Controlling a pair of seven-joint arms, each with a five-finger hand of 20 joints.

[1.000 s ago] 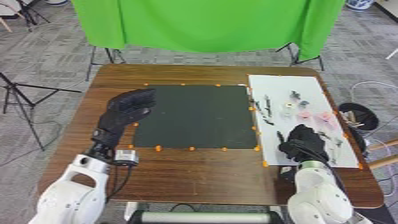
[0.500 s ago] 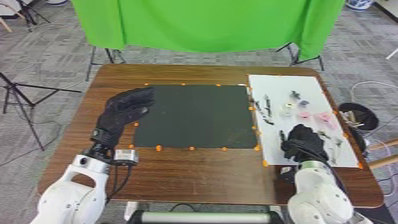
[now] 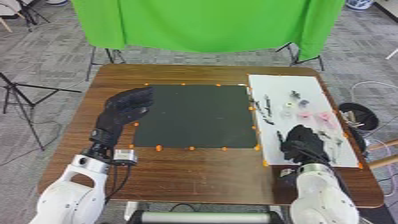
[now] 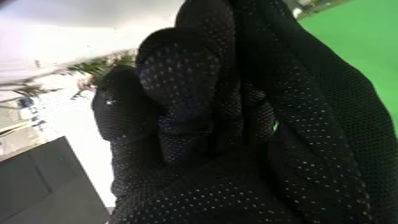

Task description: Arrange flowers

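Note:
On the white board (image 3: 311,85) at the right of the head view lie pink flowers (image 3: 325,116), a pale yellowish flower (image 3: 289,105), a small greyish flower (image 3: 304,103) and thin dark stems (image 3: 268,107). My right hand (image 3: 305,142) is over the nearer part of that board, short of the pink flowers, with relaxed fingers and nothing seen in its grasp. In the right wrist view, the right hand (image 4: 195,175) covers much of the scene, with the green cloth (image 4: 93,67) beyond it. My left hand (image 3: 129,105) stays open at the dark mat's left edge.
A dark square mat (image 3: 195,117) lies mid-table, ringed by small orange markers. Bare brown wood (image 3: 204,172) runs along the near side. Beside the table's right edge stands a black bin (image 3: 360,116); a green cloth (image 3: 209,25) hangs behind the table.
My right hand has shifted only slightly over the nearer part of the board. The left hand and the flowers keep their places.

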